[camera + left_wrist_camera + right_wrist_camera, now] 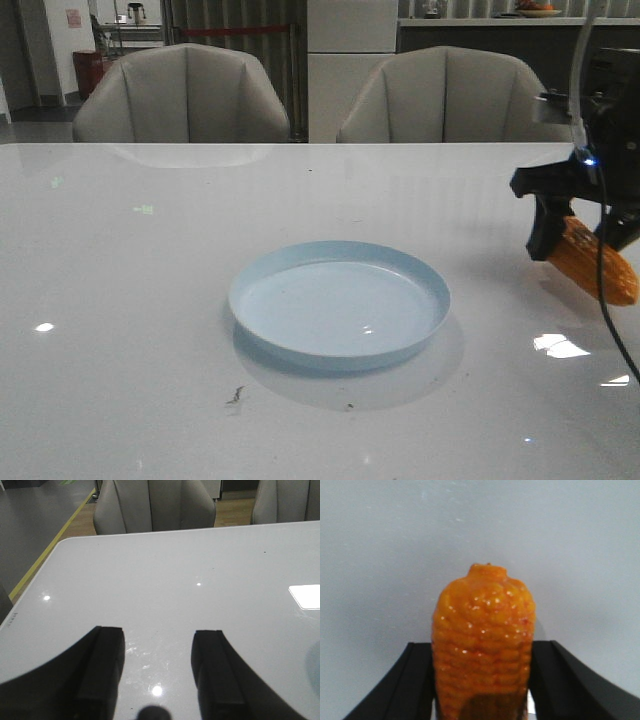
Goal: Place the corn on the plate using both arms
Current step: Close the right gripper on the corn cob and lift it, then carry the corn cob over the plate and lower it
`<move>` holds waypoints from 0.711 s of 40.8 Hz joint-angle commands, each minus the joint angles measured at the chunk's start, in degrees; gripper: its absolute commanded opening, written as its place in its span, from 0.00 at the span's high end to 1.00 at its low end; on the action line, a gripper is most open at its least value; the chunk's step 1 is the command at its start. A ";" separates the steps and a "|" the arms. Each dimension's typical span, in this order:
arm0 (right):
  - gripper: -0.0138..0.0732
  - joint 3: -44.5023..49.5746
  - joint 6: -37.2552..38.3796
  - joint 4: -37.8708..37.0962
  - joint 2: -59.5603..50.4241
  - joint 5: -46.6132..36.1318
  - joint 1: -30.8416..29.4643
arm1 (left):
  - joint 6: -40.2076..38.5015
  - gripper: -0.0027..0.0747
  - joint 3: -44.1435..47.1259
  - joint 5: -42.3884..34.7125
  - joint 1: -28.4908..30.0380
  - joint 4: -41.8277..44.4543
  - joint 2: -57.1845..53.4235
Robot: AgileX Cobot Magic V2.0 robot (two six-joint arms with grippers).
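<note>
The orange corn (595, 262) is held in my right gripper, just off the table, to the right of the pale blue plate (340, 305). My right gripper (585, 245) straddles the corn from above, one black finger on each side. In the right wrist view the corn (482, 630) fills the gap between the fingers (417, 680), which press against both of its sides, and its tapered end points away from the camera. My left gripper (157, 632) is open and empty over bare table. It does not show in the front view. The plate holds nothing.
Two grey chairs (180, 95) stand behind the table's far edge. The white table (150, 300) is glossy with light reflections. In the left wrist view the table's corner and a floor with a yellow line (50, 545) show beyond it.
</note>
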 commanded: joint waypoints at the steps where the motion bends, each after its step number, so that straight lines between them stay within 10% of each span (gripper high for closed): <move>1: 0.49 -7.02 -1.01 0.10 -3.22 2.15 3.21 | -0.03 0.47 -1.64 -5.31 0.13 -0.53 -0.05; 29: 0.49 -17.68 -1.01 0.10 1.55 5.83 27.78 | -0.03 0.47 -1.64 -5.31 0.13 -0.53 -0.05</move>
